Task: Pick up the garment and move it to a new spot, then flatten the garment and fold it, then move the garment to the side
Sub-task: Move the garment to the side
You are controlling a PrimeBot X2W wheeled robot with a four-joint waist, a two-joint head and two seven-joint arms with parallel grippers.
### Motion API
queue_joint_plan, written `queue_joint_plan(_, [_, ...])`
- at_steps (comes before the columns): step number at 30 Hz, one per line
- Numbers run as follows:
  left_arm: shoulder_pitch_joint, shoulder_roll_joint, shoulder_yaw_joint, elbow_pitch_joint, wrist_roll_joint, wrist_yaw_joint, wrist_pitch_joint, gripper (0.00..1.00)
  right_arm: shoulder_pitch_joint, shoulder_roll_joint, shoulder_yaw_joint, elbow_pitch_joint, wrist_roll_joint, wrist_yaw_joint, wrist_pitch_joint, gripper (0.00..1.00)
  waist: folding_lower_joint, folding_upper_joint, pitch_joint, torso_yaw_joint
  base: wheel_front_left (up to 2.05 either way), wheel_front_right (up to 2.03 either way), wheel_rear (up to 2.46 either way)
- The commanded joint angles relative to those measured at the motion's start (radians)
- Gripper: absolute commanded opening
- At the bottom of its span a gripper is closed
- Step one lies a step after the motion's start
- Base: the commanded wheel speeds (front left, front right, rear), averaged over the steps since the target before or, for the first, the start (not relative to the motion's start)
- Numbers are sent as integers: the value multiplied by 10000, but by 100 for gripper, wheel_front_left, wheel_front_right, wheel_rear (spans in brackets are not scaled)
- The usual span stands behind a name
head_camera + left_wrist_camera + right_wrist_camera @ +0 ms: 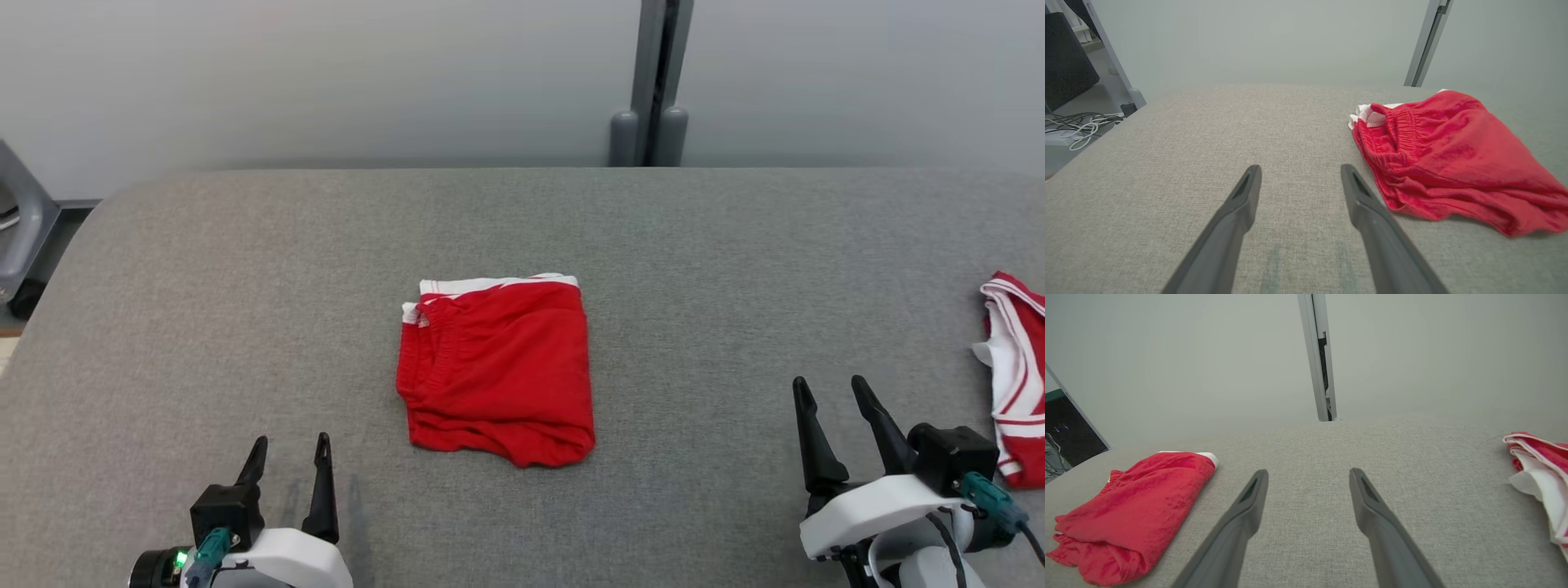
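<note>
The garment (498, 371) is a pair of bright red shorts, folded into a compact, roughly square bundle. It lies flat near the middle of the grey fabric-covered surface (245, 327). A white band runs along its far edge, the gathered elastic waistband sits at its left side, and its near edge is soft, rounded and slightly rumpled.

red-white garment (1016, 380) cut off by right edge; cables (1079, 126) blurred, cut off left.
</note>
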Motion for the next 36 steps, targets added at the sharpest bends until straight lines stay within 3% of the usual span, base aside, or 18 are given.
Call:
queue_joint_plan(1, [-231, 56, -68, 22, -30, -4, -15, 100, -171, -43, 104, -42, 112, -1, 4, 100, 0, 0, 335, 425, 0, 0, 0])
queue_joint_plan(17, [-539, 46, -564, -73, -308, 83, -15, 100, -1354, -57, 827, 1155, 353, -1, 4, 100, 0, 0, 1195, 2960, 0, 0, 0])
queue_joint_plan(29, [-618, 45, -769, -147, -445, 109, -15, 100, -1822, -56, 729, 2685, 707, -1, 4, 100, 0, 0, 1313, 3754, 0, 0, 0])
queue_joint_plan(30, [-623, 48, -771, -162, -458, 124, -15, 100, -1871, -56, 729, 2767, 732, -1, 4, 96, 0, 0, 1335, 3759, 0, 0, 0])
queue_joint_plan(32, [-610, 49, -755, -179, -458, 156, -15, 100, -1963, -51, 760, 2990, 708, -1, 5, 26, 0, 0, 1369, 3743, 0, 0, 0])
queue_joint_plan(33, [-601, 48, -746, -187, -463, 175, -15, 100, -2000, -54, 755, 3057, 761, -1, 5, 0, 0, 0, 1383, 3722, 0, 0, 0])
queue_joint_plan(36, [-658, 48, -804, -197, -530, 160, -15, 100, -2116, -57, 734, 3269, 922, -1, 5, 0, 0, 0, 1399, 3625, 0, 0, 0])
